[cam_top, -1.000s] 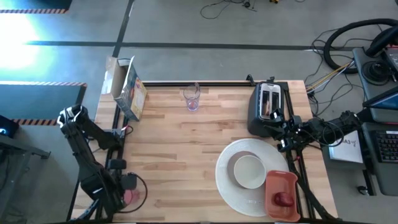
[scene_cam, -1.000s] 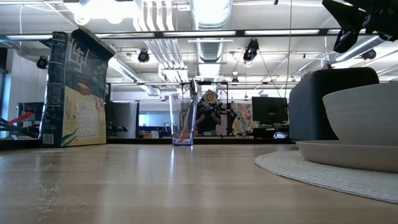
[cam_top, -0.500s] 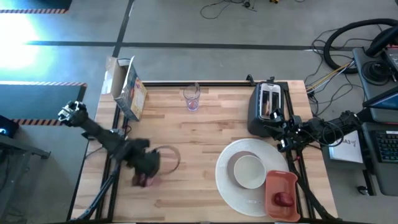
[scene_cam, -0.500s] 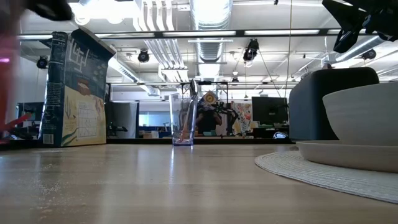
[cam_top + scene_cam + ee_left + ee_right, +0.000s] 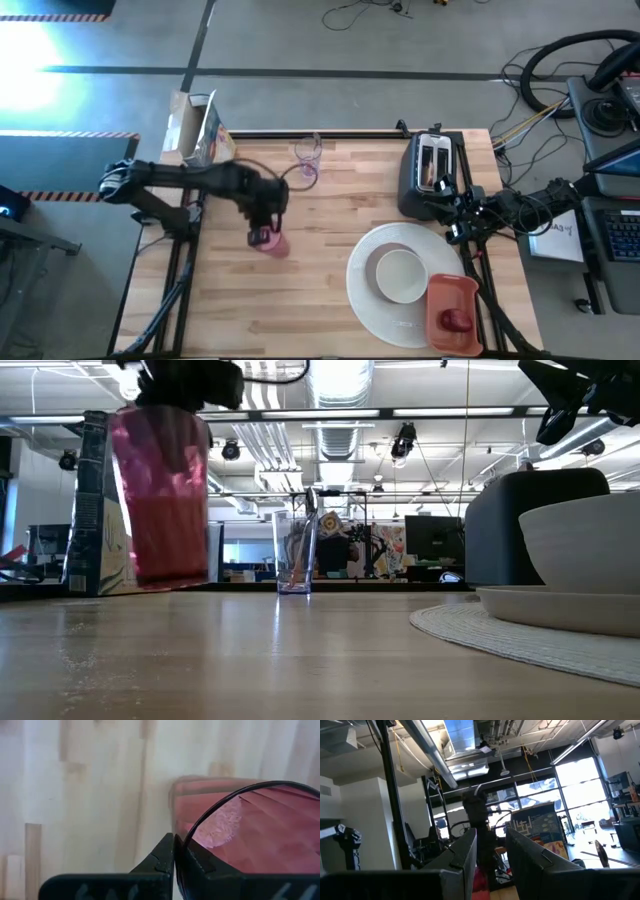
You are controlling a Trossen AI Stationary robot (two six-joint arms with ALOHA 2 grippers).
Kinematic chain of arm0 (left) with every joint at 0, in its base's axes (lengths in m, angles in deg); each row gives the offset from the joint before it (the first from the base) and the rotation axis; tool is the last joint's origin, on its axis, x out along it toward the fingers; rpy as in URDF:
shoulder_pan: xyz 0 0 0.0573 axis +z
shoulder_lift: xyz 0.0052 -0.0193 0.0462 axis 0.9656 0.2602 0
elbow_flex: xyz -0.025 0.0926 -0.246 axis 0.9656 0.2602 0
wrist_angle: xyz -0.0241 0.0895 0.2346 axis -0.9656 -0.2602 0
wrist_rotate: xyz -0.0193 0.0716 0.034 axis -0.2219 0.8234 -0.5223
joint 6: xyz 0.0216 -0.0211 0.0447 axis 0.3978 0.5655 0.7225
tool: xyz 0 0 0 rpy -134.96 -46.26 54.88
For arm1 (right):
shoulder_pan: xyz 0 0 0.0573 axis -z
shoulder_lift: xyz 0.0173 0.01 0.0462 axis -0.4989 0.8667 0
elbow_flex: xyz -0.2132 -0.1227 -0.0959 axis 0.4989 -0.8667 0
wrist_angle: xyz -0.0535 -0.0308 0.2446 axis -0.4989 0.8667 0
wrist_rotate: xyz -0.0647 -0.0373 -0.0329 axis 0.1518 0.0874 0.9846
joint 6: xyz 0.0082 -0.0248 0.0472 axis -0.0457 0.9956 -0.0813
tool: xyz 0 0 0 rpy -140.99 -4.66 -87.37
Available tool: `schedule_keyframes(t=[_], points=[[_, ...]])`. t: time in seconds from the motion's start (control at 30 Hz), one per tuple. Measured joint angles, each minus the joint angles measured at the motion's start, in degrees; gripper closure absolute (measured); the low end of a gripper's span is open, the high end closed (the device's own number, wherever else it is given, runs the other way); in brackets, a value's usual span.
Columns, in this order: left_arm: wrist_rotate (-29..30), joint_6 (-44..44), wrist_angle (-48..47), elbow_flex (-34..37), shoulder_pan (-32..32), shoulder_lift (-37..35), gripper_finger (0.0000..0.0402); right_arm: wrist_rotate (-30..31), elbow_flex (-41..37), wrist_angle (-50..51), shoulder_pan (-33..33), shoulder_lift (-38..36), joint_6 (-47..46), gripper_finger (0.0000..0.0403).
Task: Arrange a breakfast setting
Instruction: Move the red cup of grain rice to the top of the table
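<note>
Left end effector [image 5: 262, 232]: clamped on the rim of the pink tumbler [image 5: 268, 240], one finger [image 5: 162, 857] outside the wall. In the high view the arm covers part of the tumbler; in the left wrist view its far side is cut off by the picture edge. In the low view the tumbler [image 5: 160, 500] hangs upright, its base just above the desk [image 5: 320, 260]; contact cannot be confirmed.

Right end effector [image 5: 437, 208]: beside the black toaster [image 5: 430, 172], fingers [image 5: 462, 857] narrowly parted, holding nothing.

Change over the last second: the left arm has swung from the desk's left edge to mid-desk, carrying the tumbler to a position in front of the clear glass [image 5: 308, 157]. The right arm has not moved.

Materials and shapes:
- Tumbler: translucent pink, cylindrical, faceted inner wall.
- Desk: pale wood strips.
- Large white round placemat [image 5: 365, 295]: ribbed rim, carrying a smaller plate and the small white bowl [image 5: 401, 274].
- Orange-red rectangular tray [image 5: 455, 300]: overlaps the placemat edge; holds the dark-red fruit [image 5: 456, 320].
- Cereal box [image 5: 203, 142]: printed card, upright at the far left corner.
</note>
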Motion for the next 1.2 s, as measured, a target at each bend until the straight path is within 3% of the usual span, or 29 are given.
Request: schedule_keyframes(t=[0.47, 0.7, 0.93, 1.2], points=[[-1.1, 0.1, -1.4, -6.4, 18.1, 7.0, 0.0401, 0.0, 0.0, 0.0, 0.0, 0.0, 0.0, 0.0307], [2.2, 2.9, -6.1, -16.5, 26.9, 16.5, 0.0402, 0.0, 0.0, 0.0, 0.0, 0.0, 0.0, 0.0307], [7.8, 7.9, -12.3, -28.8, 31.1, 25.1, 0.0402, 0.0, 0.0, 0.0, 0.0, 0.0, 0.0, 0.0307], [6.3, 9.3, -15.5, -35.2, 35.7, 29.8, 0.0401, 0.0, 0.0, 0.0, 0.0, 0.0, 0.0, 0.0307]])
